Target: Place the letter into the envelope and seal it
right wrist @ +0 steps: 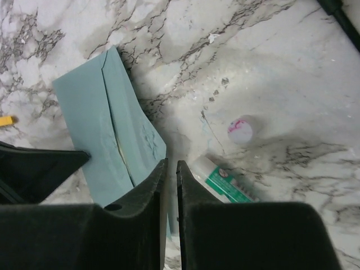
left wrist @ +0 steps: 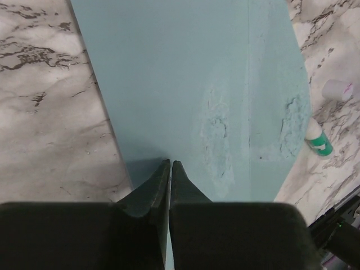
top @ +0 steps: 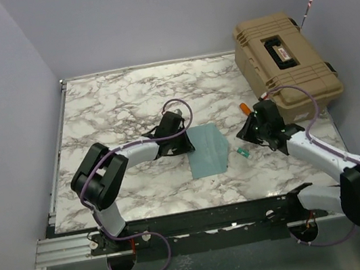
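The teal-blue envelope (top: 207, 150) lies flat on the marble table between the arms, its flap open, with rough scuffed patches on it (left wrist: 216, 126). The letter is hidden, apart from a thin cream sliver along the flap seam (right wrist: 120, 153). My left gripper (top: 179, 140) is shut, with its tips (left wrist: 170, 163) over the envelope's left edge; I cannot tell if they touch it. My right gripper (top: 252, 134) is shut and empty. It hovers (right wrist: 170, 164) just right of the envelope (right wrist: 101, 126), next to the glue stick.
An open glue stick (top: 244, 151) (right wrist: 224, 181) lies right of the envelope, its white cap (right wrist: 241, 130) beside it. An orange item (top: 245, 107) lies near the tan hard case (top: 285, 63) at the back right. Grey walls surround the table.
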Available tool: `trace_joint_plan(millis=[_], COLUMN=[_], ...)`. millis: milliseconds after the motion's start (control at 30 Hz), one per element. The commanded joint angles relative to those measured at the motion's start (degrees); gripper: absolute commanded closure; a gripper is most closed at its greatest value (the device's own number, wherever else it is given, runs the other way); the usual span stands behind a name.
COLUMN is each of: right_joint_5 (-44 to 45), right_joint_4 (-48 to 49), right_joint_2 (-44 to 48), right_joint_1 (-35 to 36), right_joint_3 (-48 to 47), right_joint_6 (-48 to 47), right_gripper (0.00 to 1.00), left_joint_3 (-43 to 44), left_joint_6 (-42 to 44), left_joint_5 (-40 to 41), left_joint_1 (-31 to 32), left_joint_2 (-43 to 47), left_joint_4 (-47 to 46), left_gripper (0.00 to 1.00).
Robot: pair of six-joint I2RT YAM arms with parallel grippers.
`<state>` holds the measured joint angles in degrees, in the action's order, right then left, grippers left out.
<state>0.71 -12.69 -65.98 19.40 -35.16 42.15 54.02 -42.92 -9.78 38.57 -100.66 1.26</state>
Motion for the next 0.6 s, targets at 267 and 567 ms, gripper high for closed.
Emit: trace_joint_plan(millis=[267, 567], right_joint_5=[-3.15, -15.25], right_joint_4=[0.88, -1.1], right_joint_2=[-22.2, -27.0], right_joint_1=[-0.16, -0.19], right_joint_3=[-12.37, -15.75], right_joint_6=[-5.65, -9.24], right_gripper=[0.94, 0.93], left_joint_3=[0.21, 1.22], left_joint_6=[2.31, 2.4], left_joint_5=[0.9, 4.31], left_joint_1=[0.9, 0.85], left_joint_2=[-3.27, -4.05], left_joint_4=[-0.38, 3.23], left_gripper=[1.0, 1.0])
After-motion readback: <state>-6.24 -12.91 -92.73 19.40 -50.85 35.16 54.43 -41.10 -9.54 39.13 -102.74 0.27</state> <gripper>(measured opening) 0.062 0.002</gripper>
